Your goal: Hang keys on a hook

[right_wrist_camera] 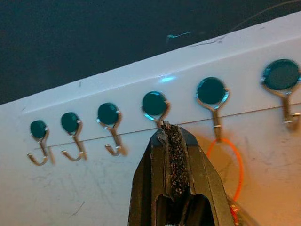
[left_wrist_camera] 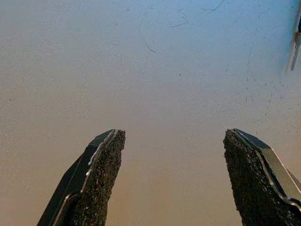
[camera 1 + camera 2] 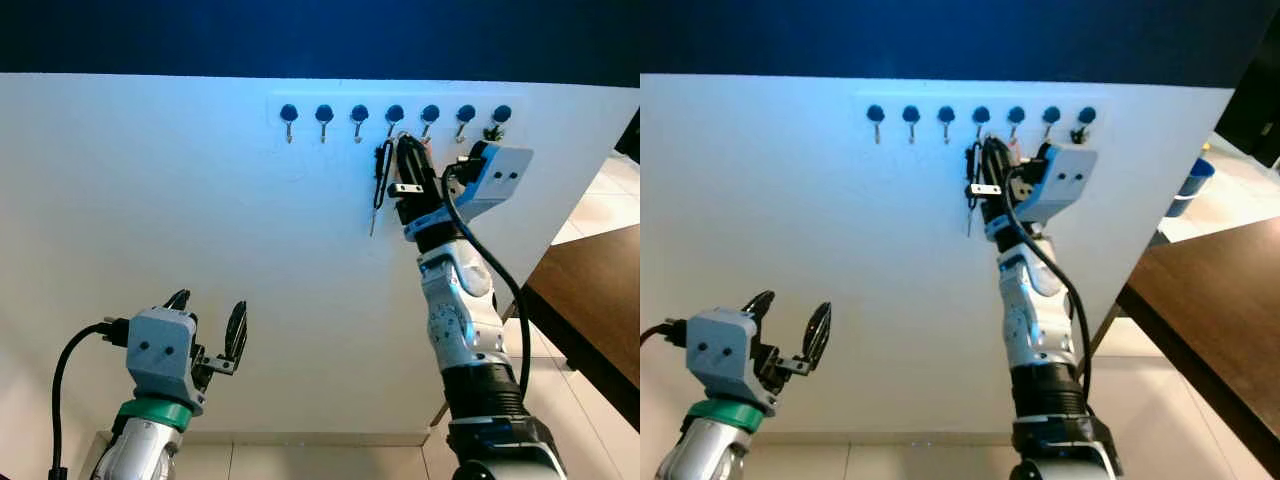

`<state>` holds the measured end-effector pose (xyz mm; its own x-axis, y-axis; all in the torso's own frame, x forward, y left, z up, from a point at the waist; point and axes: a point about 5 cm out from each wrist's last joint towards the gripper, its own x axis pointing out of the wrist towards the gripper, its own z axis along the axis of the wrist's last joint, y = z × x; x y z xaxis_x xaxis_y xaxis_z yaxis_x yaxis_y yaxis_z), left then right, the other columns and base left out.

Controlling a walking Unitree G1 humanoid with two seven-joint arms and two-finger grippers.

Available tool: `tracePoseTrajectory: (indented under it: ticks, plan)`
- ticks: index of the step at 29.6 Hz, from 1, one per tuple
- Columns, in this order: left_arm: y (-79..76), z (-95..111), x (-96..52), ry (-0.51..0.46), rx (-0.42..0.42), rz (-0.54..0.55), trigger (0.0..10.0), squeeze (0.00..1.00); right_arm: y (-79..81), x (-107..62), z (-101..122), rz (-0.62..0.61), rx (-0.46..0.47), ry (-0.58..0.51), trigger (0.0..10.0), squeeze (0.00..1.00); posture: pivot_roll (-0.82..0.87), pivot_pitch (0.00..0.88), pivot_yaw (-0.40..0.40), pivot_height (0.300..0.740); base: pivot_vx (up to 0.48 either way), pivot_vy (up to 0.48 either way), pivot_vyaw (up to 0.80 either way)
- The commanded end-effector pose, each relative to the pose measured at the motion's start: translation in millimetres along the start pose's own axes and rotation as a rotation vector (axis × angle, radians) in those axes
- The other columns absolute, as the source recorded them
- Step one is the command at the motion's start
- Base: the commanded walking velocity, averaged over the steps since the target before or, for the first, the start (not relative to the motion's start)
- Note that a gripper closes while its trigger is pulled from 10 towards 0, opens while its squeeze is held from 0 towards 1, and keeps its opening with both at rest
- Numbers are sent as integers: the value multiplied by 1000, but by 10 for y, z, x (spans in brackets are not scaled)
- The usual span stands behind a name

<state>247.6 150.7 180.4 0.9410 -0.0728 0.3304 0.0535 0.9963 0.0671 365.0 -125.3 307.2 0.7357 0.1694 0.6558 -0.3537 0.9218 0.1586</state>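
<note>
white wall (image 3: 200, 220) fills the scene below a dark blue band, with a row of seven small metal hooks (image 3: 395, 116) on round dark bases near its top; brown bench (image 3: 600, 300) edges in at the right, pale floor tiles beyond it; the right hand (image 3: 405, 150) is raised to the row, its two black fingers pressed together just under the fourth hook from the left, as the right wrist view shows; whether anything is pinched between them cannot be told; the keys (image 3: 380, 185) hang down against the wall just left of that hand, a thin key pointing downward; an orange ring (image 1: 225, 160) loops from the next hook (image 1: 212, 96) beside the fingertips; the left hand (image 3: 208, 325) is low and well apart from the hooks, fingers spread wide and holding nothing, facing bare wall.
</note>
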Motion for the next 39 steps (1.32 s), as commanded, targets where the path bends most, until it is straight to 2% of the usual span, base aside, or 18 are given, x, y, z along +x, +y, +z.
tracePoseTrajectory:
  ticks: [1,7,8,15,20,24,29,39]
  plan:
    - [-5,-6,-19,8,-8,-5,10000,0,-30,9,22,-21,14,-16,10000,0,-174,81,81,740,0,0,0]
    - [-3,-6,-23,10,-8,-5,10000,0,-90,-31,-41,-55,24,16,10000,0,-170,85,81,740,0,0,0]
    - [-3,-8,-25,11,-7,-5,10000,0,-98,-54,-107,-54,23,55,10000,0,-170,85,81,740,0,0,0]
    - [-2,-7,-25,12,-6,-5,10000,0,-49,-106,-247,-18,27,133,10000,0,-164,92,80,740,0,0,0]
    - [15,16,-20,1,-2,3,10000,0,19,-98,-212,23,36,105,10000,0,-164,92,80,740,0,0,0]
    - [37,105,11,-45,-19,6,10000,0,177,-55,-95,129,38,40,10000,0,-165,92,83,740,0,0,0]
    - [7,121,4,-54,-32,-16,10000,0,294,-63,-106,190,42,45,10000,0,-165,92,83,740,0,0,0]
    - [-4,143,15,-61,-35,-26,10000,0,343,-62,-135,200,46,51,10000,0,-162,93,82,740,0,0,0]
